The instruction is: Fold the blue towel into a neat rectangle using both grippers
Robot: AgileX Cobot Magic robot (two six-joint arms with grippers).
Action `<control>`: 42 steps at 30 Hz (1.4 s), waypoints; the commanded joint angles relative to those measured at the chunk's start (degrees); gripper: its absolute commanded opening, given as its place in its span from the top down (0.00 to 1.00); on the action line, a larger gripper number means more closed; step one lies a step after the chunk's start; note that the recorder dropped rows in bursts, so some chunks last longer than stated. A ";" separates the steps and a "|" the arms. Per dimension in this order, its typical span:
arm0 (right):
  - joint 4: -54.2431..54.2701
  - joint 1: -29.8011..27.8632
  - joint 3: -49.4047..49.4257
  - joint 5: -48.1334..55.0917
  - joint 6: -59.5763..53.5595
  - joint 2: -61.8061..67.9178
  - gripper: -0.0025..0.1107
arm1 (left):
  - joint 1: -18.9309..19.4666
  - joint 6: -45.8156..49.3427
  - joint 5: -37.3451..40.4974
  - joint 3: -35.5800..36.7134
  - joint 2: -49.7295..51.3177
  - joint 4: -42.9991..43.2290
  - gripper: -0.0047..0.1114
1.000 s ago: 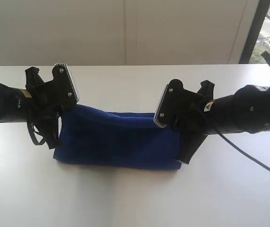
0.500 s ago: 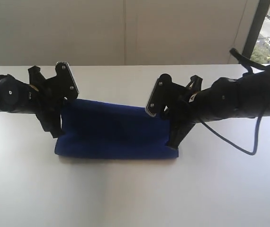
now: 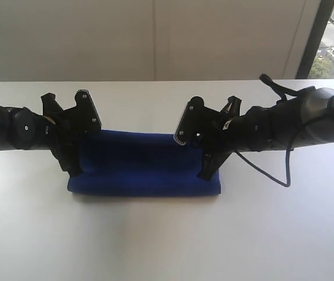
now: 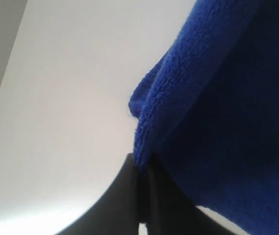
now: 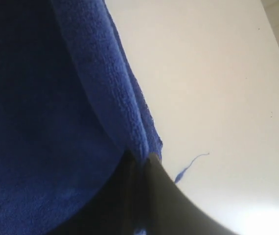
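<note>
Now I see my left gripper [image 3: 71, 167] and right gripper [image 3: 207, 171] each pinched tight on one end of the blue towel [image 3: 143, 167], mid-frame

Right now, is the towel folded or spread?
Folded. The towel is a narrow strip; doubled layers show where the left gripper and right gripper pinch it.

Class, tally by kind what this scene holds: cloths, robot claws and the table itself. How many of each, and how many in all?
Blue towel: 1
Robot claws, left claw and right claw: 2
White table: 1
Total: 4
</note>
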 commanded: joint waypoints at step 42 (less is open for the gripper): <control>36.84 -7.86 -2.46 30.01 13.68 -9.42 0.98 | 6.28 0.80 33.61 -5.67 -6.14 -43.83 0.96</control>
